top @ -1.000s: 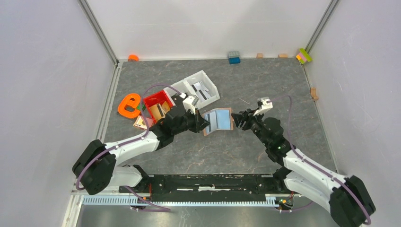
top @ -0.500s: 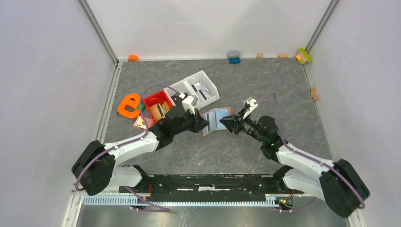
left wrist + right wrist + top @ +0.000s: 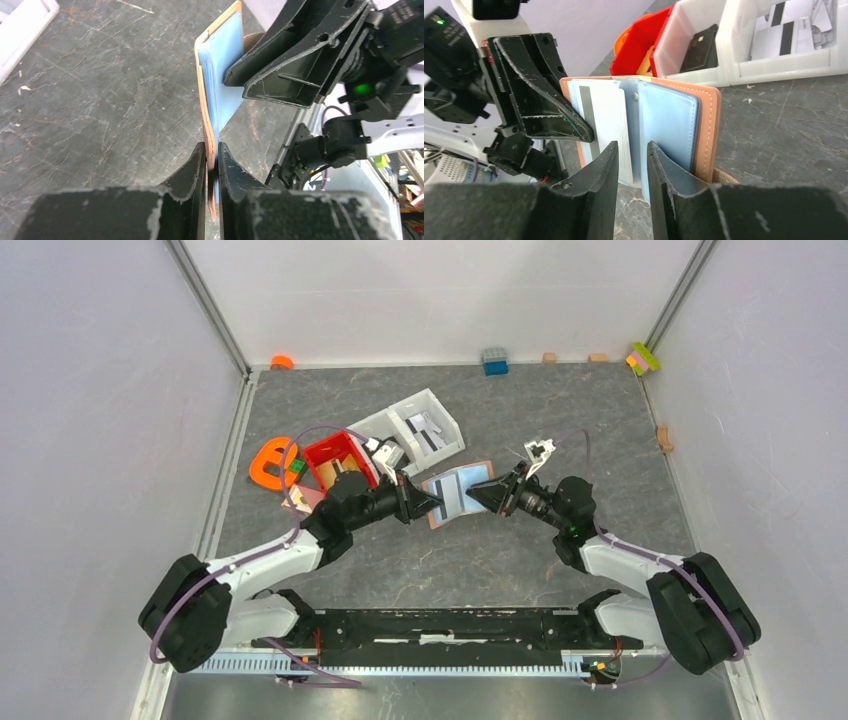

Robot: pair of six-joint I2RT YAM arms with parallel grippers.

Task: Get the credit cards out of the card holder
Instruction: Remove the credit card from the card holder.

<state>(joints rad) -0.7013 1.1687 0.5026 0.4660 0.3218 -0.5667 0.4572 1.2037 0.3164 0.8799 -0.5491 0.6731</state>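
Observation:
The tan-brown card holder (image 3: 460,492) hangs open above the table's middle, its pale blue lining toward the right arm. My left gripper (image 3: 420,502) is shut on its left edge; in the left wrist view the brown edge (image 3: 206,120) runs up from between the pinched jaws (image 3: 212,150). A pale blue-grey credit card (image 3: 606,115) with a grey stripe sticks out of a pocket of the holder (image 3: 709,125). My right gripper (image 3: 631,147) faces the lining, jaws a narrow gap apart with nothing between them; its fingers (image 3: 280,65) reach the blue face. The orange-yellow card is hidden.
Behind the left arm stand a red bin (image 3: 338,452) and a white tray (image 3: 415,425) of black-and-white packets. An orange e-shaped piece (image 3: 268,465) lies at the left. A blue block (image 3: 494,361) and small wooden blocks sit along the back wall.
My right gripper has swung left and up to the holder's open face, and its jaws have narrowed. The left arm has risen slightly, still pinching the holder.

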